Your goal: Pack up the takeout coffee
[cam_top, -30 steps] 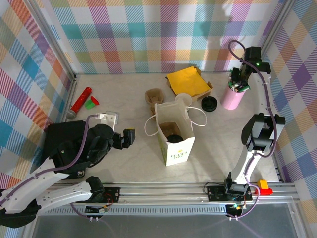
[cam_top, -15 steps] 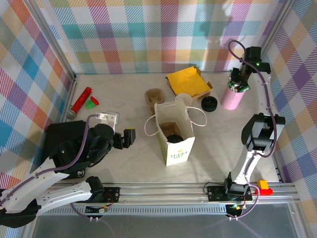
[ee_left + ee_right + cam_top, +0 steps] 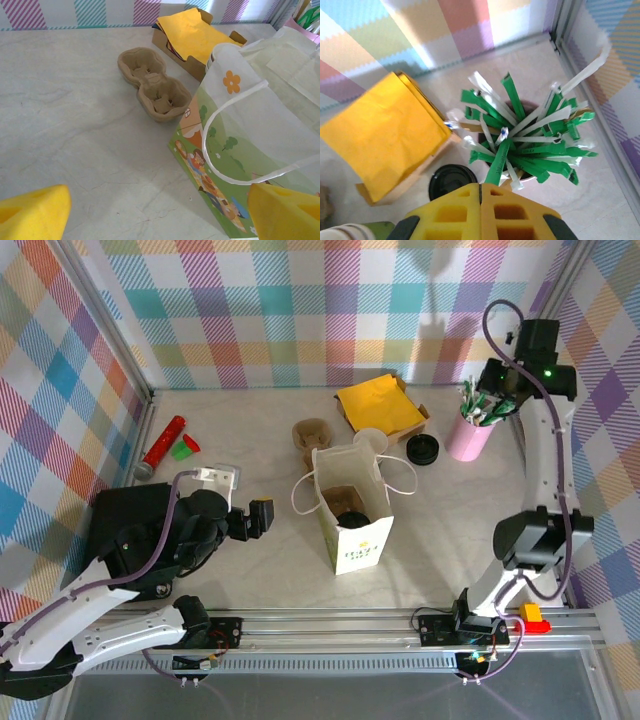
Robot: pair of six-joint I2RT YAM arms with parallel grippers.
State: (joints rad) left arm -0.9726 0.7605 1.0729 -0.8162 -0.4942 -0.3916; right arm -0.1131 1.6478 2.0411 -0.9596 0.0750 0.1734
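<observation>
Bag mouth: white paper bag (image 3: 362,545) stands open upward, free from above. Handles (image 3: 298,498) loop out on both sides. The takeout coffee (image 3: 350,520) takes up part of its floor.

Bare table (image 3: 270,570) lies between the left gripper (image 3: 262,517) and the bag, and also right of the bag.

Behind the bag it is crowded: cup carrier (image 3: 311,437), napkin box (image 3: 378,405), lidless cup (image 3: 370,440), loose black lid (image 3: 423,450).

Far right: pink holder (image 3: 466,440) bristling with sticks (image 3: 530,150), right gripper (image 3: 480,189) just above.

Left wall: red tube (image 3: 163,447).
</observation>
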